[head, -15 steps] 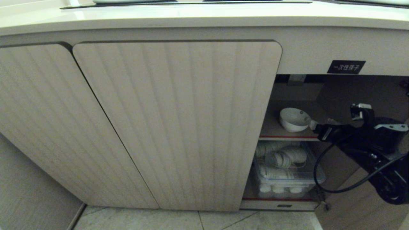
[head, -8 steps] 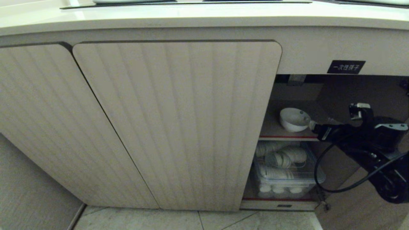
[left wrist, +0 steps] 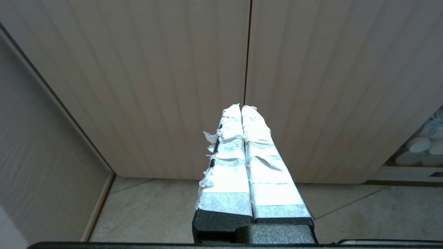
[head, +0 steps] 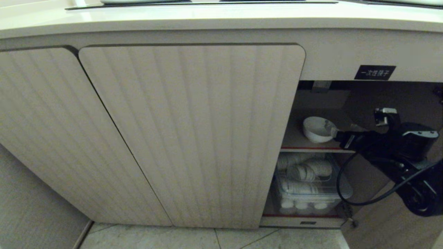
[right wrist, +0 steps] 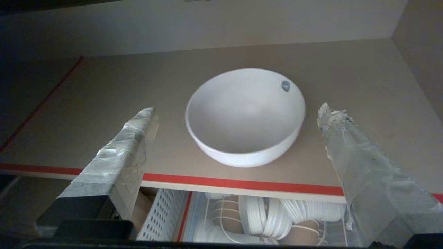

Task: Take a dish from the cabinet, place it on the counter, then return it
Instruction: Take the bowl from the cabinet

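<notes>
Dish: a small white round bowl (right wrist: 245,116) stands upright on the upper shelf (right wrist: 104,103) inside the cabinet (head: 190,135), near the shelf's red-edged front; a small dark sticker shows on its inner wall.
Right gripper: the right gripper (right wrist: 238,114) is level with the shelf, at the open right-hand compartment, pointing at the bowl.
Right fingers: the tape-wrapped fingers (right wrist: 124,145) are spread wide, one on each side of the bowl and apart from it; they have hold of nothing.
Left gripper: the left gripper (left wrist: 241,108) is parked low in front of the closed ribbed doors, its taped fingers pressed together with nothing between them.
Lower compartment: a clear plastic bin (head: 311,193) of stacked white cups sits under the shelf.
Bench: the cream bench (head: 207,19) runs above the cabinet, with nothing of the task on the part in view.
Label: a small black label (head: 374,73) with white characters sits above the open compartment.
</notes>
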Tool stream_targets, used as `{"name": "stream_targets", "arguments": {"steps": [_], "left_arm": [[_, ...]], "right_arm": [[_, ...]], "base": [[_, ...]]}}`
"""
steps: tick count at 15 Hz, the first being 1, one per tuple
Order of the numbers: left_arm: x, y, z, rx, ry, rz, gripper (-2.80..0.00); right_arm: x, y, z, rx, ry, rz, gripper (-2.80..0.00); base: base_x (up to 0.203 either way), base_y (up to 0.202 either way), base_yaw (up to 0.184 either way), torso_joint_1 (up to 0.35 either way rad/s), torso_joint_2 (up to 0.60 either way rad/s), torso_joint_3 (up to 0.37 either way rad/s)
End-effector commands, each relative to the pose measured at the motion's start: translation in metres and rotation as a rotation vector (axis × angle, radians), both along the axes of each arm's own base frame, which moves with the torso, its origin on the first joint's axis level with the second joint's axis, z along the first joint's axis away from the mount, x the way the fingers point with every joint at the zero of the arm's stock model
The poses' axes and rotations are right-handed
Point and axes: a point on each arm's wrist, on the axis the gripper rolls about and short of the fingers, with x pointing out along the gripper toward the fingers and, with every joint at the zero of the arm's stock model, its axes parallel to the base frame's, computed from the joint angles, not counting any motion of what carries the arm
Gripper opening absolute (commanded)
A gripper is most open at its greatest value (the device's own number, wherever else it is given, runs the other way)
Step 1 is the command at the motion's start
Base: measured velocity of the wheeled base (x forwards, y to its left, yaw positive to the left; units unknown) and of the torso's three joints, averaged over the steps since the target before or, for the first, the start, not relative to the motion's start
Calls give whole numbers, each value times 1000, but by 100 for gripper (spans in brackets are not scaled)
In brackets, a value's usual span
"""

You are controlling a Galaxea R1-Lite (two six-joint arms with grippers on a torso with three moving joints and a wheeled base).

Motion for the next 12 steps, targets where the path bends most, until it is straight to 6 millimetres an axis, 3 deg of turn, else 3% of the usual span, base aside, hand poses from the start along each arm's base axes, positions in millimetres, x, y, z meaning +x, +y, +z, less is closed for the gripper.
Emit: {"name": "stream_targets", "arguments": {"steps": [1, 7, 12], "left_arm": [[0, 0, 0, 0, 1, 0, -280], [0, 0, 0, 0, 0, 0, -280], [0, 0, 0, 0, 1, 0, -280]], "right_arm": [[1, 0, 0, 2, -6, 3, 0], [-3, 0, -6, 1, 9, 1, 0], [-4, 1, 4, 0, -33, 2, 0]], "base": [[0, 0, 0, 0, 0, 0], [0, 0, 0, 0, 0, 0], [0, 0, 0, 0, 0, 0]]}}
